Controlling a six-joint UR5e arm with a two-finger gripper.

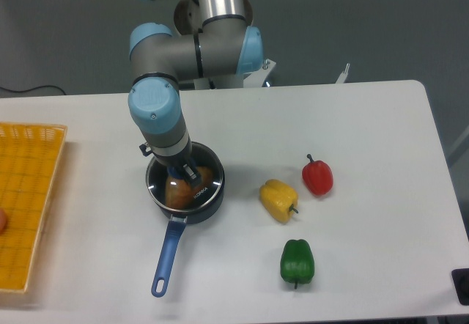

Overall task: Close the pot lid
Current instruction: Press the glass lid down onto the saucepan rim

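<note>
While the lid (185, 183) sat on the pot (212, 198) on the table (352, 119), I judged it fragile, slippery glass; my end effector (187, 173) gripped its small knob, I believed.

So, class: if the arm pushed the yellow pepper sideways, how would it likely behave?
The yellow pepper lies on its side and looks rounded and lumpy, so it would probably roll unevenly or wobble, not slide straight. Its glossy skin suggests it could slip from a pinch. The red pepper lies close by, so a push that way might knock it.
</note>
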